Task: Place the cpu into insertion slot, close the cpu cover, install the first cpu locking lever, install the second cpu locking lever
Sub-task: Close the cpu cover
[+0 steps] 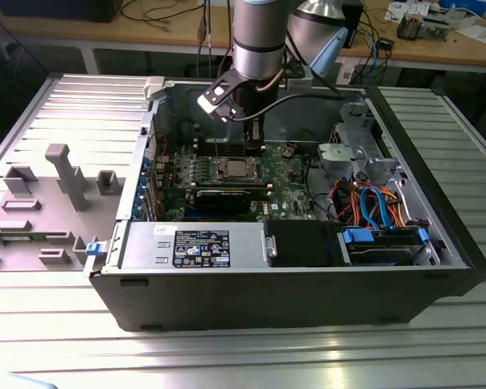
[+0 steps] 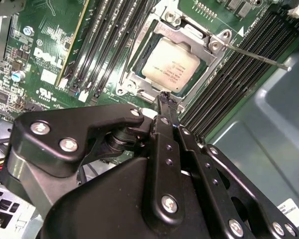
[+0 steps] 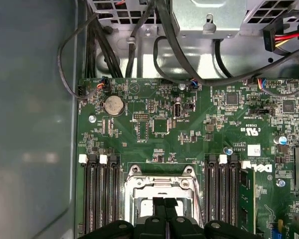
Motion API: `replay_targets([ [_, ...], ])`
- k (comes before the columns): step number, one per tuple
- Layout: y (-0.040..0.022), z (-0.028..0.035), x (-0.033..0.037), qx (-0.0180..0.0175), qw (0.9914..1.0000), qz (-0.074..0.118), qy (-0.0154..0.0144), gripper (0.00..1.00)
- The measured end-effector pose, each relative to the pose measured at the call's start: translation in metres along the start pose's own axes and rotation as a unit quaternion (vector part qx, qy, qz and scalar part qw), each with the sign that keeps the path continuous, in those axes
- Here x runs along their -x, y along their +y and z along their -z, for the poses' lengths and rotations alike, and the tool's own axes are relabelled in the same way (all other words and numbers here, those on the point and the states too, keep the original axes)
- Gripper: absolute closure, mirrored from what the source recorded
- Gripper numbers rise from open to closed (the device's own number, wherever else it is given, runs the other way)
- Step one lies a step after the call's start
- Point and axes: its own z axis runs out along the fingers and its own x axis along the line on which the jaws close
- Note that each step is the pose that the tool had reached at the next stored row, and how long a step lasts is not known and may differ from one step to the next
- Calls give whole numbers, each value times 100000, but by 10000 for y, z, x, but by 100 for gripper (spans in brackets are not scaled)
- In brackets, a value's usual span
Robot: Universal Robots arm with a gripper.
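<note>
In the second wrist view the cpu [image 2: 169, 67] lies flat in the insertion slot [image 2: 123, 89], dull silver top up. The cpu cover [image 2: 192, 44] lies down around it as a silver frame. One thin locking lever [image 2: 259, 56] sticks out from the socket's corner across the memory slots. My gripper [image 2: 167, 99] is shut with nothing in it, its black tips just at the socket's edge. In the first wrist view the gripper [image 3: 164, 206] hangs over the insertion slot [image 3: 157, 183]. The exterior view shows the gripper [image 1: 255, 139] slightly behind and to the right of the cpu [image 1: 233, 168].
Black memory slots [image 2: 239, 64] flank the socket on both sides. The open case [image 1: 275, 284] holds a power supply [image 1: 198, 245] at the front and a drive cage with blue and orange cables [image 1: 373, 203] at the exterior view's right. A grey plastic fixture [image 1: 65, 174] stands outside, on the left.
</note>
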Motion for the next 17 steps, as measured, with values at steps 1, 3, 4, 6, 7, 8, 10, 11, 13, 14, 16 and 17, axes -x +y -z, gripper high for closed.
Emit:
replay_targets([
  [1, -7, -3, 0, 0, 100000, 2, -2, 89],
  [3, -26, -7, 0, 1, 100000, 6, -1, 89],
  [4, -49, -12, 0, 1, 100000, 10, 4, 89],
  [6, -76, -18, -1, 3, 100000, 19, 13, 89],
  [7, -99, -22, -1, 2, 100000, 30, 15, 89],
  [8, -112, -25, -1, 1, 100000, 35, 12, 89],
  [10, -154, -39, -1, 3, 100000, 45, 20, 89],
  [11, -177, -45, -1, -3, 100000, 46, 13, 89],
  [13, -211, -53, -2, 0, 100000, 42, 14, 89],
  [14, -224, -56, -2, 0, 100000, 46, 17, 89],
  [16, -238, -63, -3, -1, 100000, 40, 21, 89],
  [17, -238, -63, -2, -4, 100000, 41, 11, 89],
])
